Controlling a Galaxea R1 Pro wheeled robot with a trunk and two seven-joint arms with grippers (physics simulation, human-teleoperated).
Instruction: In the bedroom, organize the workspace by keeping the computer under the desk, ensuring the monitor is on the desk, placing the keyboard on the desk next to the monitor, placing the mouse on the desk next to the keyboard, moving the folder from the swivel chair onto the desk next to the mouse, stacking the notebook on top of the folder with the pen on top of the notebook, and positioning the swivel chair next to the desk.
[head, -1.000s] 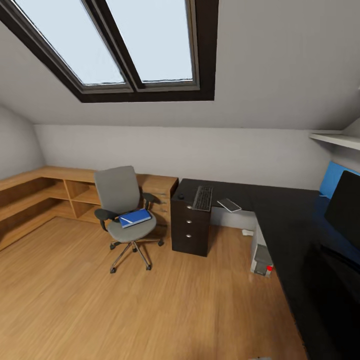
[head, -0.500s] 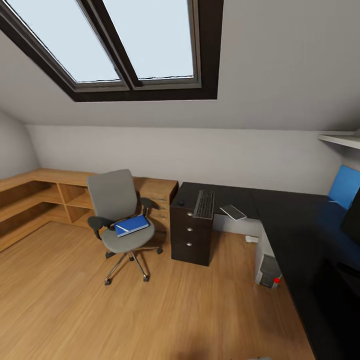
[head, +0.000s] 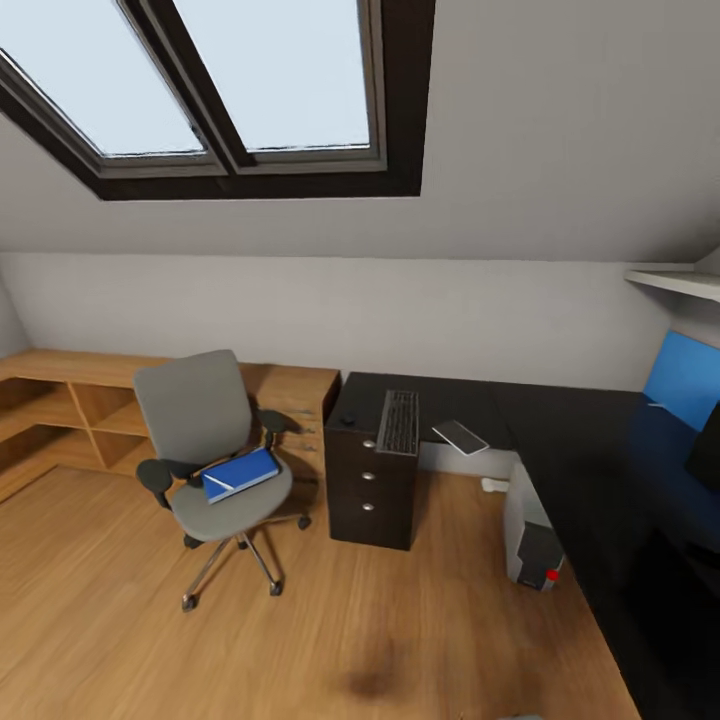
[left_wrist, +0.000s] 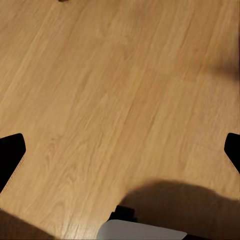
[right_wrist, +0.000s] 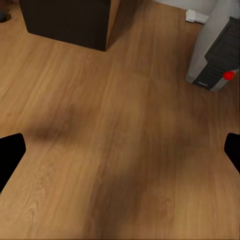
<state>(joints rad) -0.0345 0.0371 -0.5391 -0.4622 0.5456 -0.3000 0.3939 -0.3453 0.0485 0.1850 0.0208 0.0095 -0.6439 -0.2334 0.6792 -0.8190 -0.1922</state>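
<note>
Resting blue folder (head: 240, 474) on swivel chair (head: 200, 440), keyboard (head: 399, 421) on desk (head: 560, 440), both arms' fingers (right_wrist: 11, 152) spread wide, no legible writing

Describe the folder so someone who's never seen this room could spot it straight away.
Find the grey padded swivel chair on the wooden floor, left of the long black desk. The flat bright blue folder lies on its seat, well away from the larger upright blue wall panel at the desk's far right.

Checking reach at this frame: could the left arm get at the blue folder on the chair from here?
Probably not yet. The folder lies on the swivel chair seat across open floor, and the left end effector hangs over bare boards; nothing blocks the way.
</note>
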